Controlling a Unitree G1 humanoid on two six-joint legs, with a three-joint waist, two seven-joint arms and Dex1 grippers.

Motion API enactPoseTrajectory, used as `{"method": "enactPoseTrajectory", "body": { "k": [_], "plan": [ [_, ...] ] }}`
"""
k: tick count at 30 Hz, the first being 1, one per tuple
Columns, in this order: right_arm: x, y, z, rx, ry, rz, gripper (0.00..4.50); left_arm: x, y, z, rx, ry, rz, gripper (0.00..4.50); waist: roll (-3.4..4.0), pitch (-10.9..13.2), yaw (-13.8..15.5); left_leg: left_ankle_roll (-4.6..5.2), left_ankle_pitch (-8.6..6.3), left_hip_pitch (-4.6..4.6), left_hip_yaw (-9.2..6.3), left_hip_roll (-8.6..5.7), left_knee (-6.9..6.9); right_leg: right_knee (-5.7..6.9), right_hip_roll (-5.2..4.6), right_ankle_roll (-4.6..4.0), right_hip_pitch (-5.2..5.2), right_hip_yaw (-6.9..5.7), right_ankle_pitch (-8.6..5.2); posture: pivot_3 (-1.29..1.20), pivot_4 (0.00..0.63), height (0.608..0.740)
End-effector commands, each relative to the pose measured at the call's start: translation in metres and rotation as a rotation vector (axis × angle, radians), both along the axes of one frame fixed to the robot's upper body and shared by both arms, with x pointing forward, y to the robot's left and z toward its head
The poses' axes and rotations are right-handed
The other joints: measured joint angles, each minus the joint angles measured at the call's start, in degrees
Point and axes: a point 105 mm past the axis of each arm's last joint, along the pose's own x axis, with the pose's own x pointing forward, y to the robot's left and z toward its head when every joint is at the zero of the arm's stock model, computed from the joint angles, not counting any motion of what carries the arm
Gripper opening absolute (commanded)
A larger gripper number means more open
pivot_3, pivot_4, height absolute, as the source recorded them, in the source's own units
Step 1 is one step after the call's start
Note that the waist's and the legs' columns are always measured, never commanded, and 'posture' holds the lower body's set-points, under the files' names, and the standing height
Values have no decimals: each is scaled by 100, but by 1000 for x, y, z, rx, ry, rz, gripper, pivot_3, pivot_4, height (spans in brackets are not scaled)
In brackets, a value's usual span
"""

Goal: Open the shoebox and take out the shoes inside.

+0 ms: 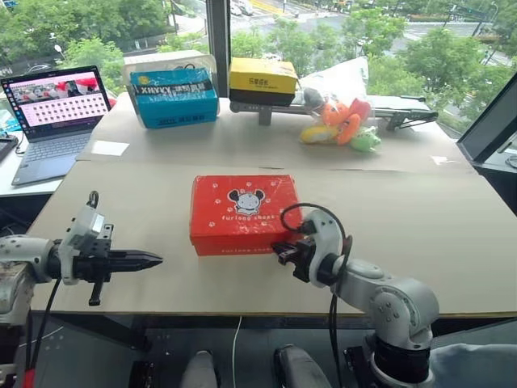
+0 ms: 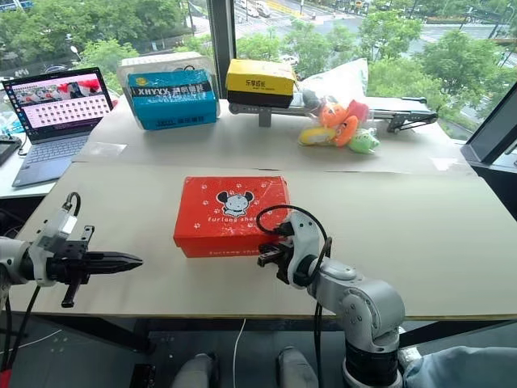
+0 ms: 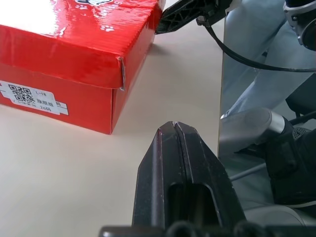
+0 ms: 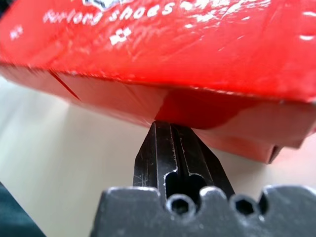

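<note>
Shoebox (image 1: pixel 242 212) dead centre on your worktop (image 1: pixel 420 218), red lid down and shut, mouse logo facing up, its long axis running left to right across your view. No shoes on show; by the look of it they are inside, under that lid.

Now your right hand (image 4: pixel 170 129) is right at it: the two black fingers are pressed together into one wedge, holding nothing, and the tip sits at the box's near long side, towards its right corner, just under the overhanging lid edge. From the wrist view the point seems to meet the seam where lid laps over the base, though whether it has actually caught the lip I can't say. The box lies straight ahead of that hand and slightly up, so that's the relation everything turns on: you want the tip beneath the lid, not against the wall.

Your left hand (image 1: pixel 149 260) hangs off to the left of the box, well apart from it, fingers closed to a point and empty, aimed rightwards at the box's left short end. So your right arm is clearly the nearer one, and I'd judge the lift is its job.

Further back, the blue box (image 1: pixel 174 97), the yellow-and-black box (image 1: pixel 262 81) and the orange plush toy (image 1: pixel 343 121) sit along the far edge, with a laptop (image 1: pixel 56 121) at far left.
</note>
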Motion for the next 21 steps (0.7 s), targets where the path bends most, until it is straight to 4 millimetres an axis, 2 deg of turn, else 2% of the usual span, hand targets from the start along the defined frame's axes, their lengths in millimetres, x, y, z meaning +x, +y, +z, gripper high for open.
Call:
{"method": "enactPoseTrajectory", "body": {
  "k": [1,5,10,16,21],
  "plan": [
    [1,7,33,68,-98,40,21,1,0,6,-7,-48,-2,26,0,0,-18,0,0,2,0,1,1,3,1,0,0,0,1,0,150,739],
    [6,9,43,72,-123,50,21,-1,0,3,-14,-47,3,26,1,0,-9,0,0,5,0,2,1,21,2,1,-2,0,0,0,150,739],
    [19,11,69,70,-202,50,21,-2,2,-1,-18,-52,21,26,2,1,-14,0,1,10,-1,2,3,43,2,1,-5,-3,-1,0,150,739],
    [69,8,99,-12,-285,-23,21,-5,2,-6,-27,-51,30,26,5,3,-26,1,1,15,1,2,6,44,1,-15,-4,-2,-10,0,150,739],
    [100,17,126,-77,-381,-3,21,-6,1,-8,-37,-54,31,26,7,4,-37,4,3,16,1,3,6,48,2,-10,-3,-4,-5,0,150,739]
  ]
}}
